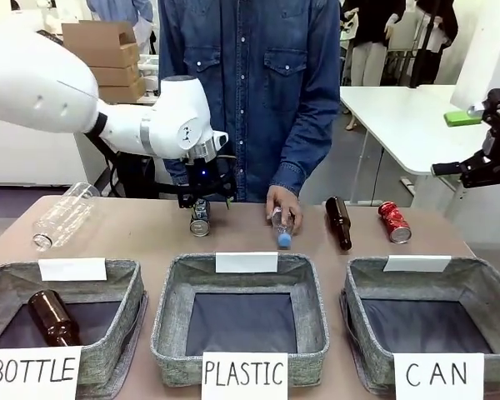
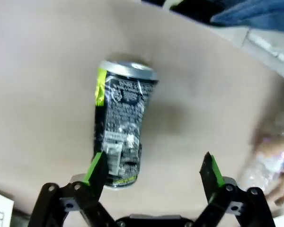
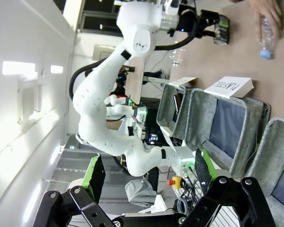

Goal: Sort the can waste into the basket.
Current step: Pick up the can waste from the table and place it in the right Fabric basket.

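Now | step: reach for dark can (image 1: pixel 200 218), on the desk (image 1: pixel 133 237) near person's hand (image 1: pixel 282 204) | left pincer (image 1: pixel 205 193): wide open, empty, poised over it, can off-centre by one finger (image 2: pixel 97 168) | right pincer (image 1: pixel 483 171): open, empty, raised | next: centre, close, carry to CAN basket (image 1: pixel 492 287).

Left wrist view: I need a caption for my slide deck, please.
Open left gripper poised at the dark can on the table, not yet centred on it.

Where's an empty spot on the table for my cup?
Bare tabletop lies between the clear bottle and the dark can. It's crowded from that can, by the left gripper, past the person's hand and brown bottle to the red can.
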### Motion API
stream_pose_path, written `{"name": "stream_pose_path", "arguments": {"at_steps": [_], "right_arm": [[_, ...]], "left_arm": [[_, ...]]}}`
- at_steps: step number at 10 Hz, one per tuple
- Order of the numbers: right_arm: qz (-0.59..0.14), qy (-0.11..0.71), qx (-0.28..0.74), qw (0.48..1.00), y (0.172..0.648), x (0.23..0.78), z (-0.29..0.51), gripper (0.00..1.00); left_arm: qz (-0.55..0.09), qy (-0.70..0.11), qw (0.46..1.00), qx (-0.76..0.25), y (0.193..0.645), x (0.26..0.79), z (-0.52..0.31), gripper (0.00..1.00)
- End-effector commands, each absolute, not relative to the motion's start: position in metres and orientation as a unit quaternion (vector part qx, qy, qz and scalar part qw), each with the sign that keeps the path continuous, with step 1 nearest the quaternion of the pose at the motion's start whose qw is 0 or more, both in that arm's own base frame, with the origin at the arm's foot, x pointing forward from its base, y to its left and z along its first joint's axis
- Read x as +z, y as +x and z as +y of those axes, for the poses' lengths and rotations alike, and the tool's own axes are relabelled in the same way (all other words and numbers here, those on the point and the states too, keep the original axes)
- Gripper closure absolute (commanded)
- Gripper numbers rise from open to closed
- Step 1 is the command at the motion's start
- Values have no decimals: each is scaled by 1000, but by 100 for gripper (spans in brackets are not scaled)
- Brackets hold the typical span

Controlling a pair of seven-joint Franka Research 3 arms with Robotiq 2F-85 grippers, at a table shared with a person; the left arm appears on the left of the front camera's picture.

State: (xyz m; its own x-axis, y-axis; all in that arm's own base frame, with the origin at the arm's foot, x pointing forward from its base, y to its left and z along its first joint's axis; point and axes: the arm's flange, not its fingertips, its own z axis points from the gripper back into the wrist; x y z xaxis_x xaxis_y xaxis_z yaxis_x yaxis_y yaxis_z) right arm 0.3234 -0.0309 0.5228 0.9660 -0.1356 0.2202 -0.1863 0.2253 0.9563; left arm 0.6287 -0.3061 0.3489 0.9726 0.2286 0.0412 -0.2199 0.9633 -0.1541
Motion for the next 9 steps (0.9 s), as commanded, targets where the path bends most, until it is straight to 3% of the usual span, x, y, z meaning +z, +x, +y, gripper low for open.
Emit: {"name": "stream_pose_path", "arguments": {"at_steps": [1, 5, 9], "right_arm": [[-142, 631, 25, 762, 326, 524, -29, 0], [-142, 631, 25, 762, 326, 524, -29, 0], [-142, 631, 25, 762, 326, 524, -29, 0]], "left_arm": [[-18, -118, 987, 110, 623, 392, -262, 0], [-13, -145, 988, 56, 578, 401, -196, 0], [0, -140, 988, 57, 596, 388, -202, 0]]}}
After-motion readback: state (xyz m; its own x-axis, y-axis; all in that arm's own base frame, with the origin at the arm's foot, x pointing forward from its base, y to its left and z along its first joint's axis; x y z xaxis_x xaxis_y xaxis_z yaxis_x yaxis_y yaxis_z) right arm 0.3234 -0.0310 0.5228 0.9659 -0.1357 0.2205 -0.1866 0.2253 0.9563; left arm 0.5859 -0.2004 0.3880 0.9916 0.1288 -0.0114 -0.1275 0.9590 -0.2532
